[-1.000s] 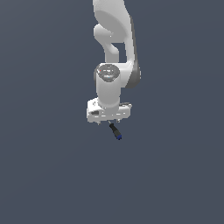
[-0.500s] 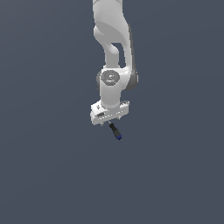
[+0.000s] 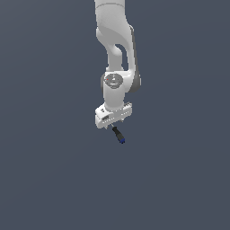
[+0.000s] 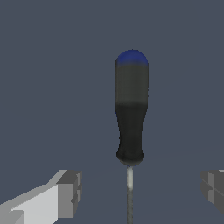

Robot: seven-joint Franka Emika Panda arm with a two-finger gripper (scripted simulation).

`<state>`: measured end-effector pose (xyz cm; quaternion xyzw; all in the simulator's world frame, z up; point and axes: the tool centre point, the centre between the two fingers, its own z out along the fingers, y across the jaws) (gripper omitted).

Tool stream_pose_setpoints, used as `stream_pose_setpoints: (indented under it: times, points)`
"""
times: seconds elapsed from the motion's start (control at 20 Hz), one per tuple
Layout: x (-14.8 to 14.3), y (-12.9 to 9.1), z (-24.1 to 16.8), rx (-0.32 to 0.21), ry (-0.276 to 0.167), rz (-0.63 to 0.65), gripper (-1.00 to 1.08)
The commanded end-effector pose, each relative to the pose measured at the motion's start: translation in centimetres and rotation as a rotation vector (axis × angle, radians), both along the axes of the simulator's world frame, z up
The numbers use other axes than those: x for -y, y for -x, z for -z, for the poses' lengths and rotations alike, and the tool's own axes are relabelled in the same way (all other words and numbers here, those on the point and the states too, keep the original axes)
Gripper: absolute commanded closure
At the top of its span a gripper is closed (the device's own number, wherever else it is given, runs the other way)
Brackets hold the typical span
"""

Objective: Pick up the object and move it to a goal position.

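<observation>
A: Looking at the exterior view, you have the white, jointed robot arm (image 3: pixel 116 54) reaching straight down, with its white 2-finger gripper (image 3: pixel 115 127) just above the small black cylinder with a blue tip (image 3: pixel 118 135). The object lies on the plain dark grey floor (image 3: pixel 54 179), sticking out from under the hand toward the exterior view's right, blue end farthest from the arm.

B: Are the fingers on it?

A: No. In the wrist view the 2 grey finger pads (image 4: pixel 70 192) stand spread wide, 1 on each side, well apart from the object (image 4: pixel 130 109). The claw is released and holds nothing. You can also see a thin pale shaft (image 4: pixel 129 192) running from the black handle back between the fingers, so it looks like a small screwdriver.

B: Why is the hand placed like that?

A: I judge it is lined up for a grasp: the shaft lies midway between the pads, so closing would pinch across the narrow part, not along its length. Whether the pads are already low enough to close, I cannot tell from these views.

B: What does that ask of me?

A: Probably only closing, after a little more descent if it is needed. A thin round shaft can roll or slip, so keep it centred. No goal marker shows in either view.
</observation>
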<state>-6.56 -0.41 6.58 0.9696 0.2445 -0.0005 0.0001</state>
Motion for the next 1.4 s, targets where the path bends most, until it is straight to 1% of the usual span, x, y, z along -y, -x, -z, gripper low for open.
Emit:
stream_pose_setpoints:
  times: [0.0, 0.25, 0.7, 0.95, 1.0, 1.35]
  points:
    - [0.0, 0.0, 0.0, 0.000, 0.000, 0.000, -0.92]
    - [0.0, 0.0, 0.7, 0.000, 0.000, -0.001, -0.92]
    - [0.0, 0.2, 4.4, 0.001, 0.000, -0.005, -0.92]
    - [0.0, 0.1, 5.1, 0.001, 0.000, -0.005, -0.92]
    - [0.0, 0.1, 5.1, 0.001, 0.000, -0.005, 1.08]
    - [0.0, 0.1, 5.1, 0.001, 0.000, -0.005, 1.08]
